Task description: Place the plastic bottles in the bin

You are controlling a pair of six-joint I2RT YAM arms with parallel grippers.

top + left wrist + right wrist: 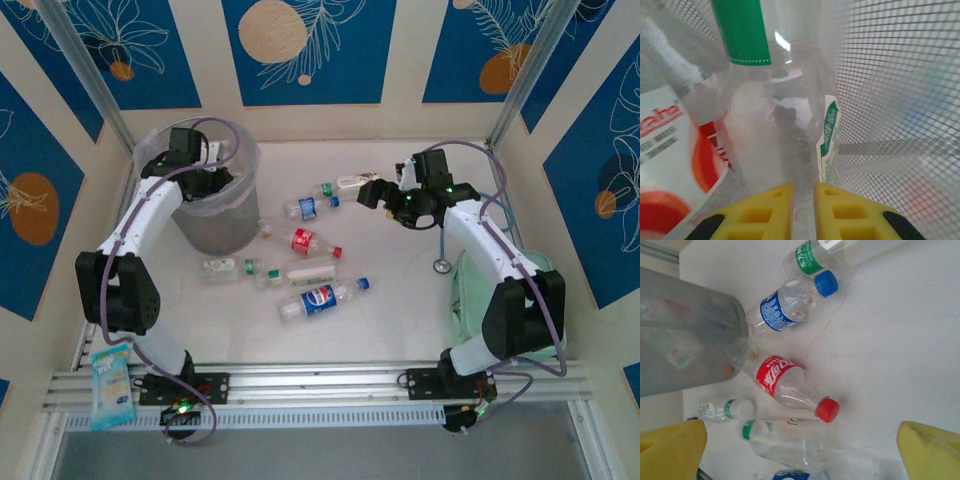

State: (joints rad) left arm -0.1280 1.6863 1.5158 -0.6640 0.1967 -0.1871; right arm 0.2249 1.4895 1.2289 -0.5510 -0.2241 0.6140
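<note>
Bin (220,230): translucent grey, fine mesh pattern. Red-labelled bottle (775,380) has a red cap; blue-labelled bottle (785,305), a blue cap. Fingers (760,212) yellow, bench (400,290) white.

Mouth of bin (225,225): largely blocked by left arm (150,215) reaching in; binned bottles (765,130) press against the mesh wall. Loose bottles (305,242) lie clustered mid-table beside the bin, gaps narrow. Bare table (400,270) right of cluster, up to green case (468,305), passable.
</note>
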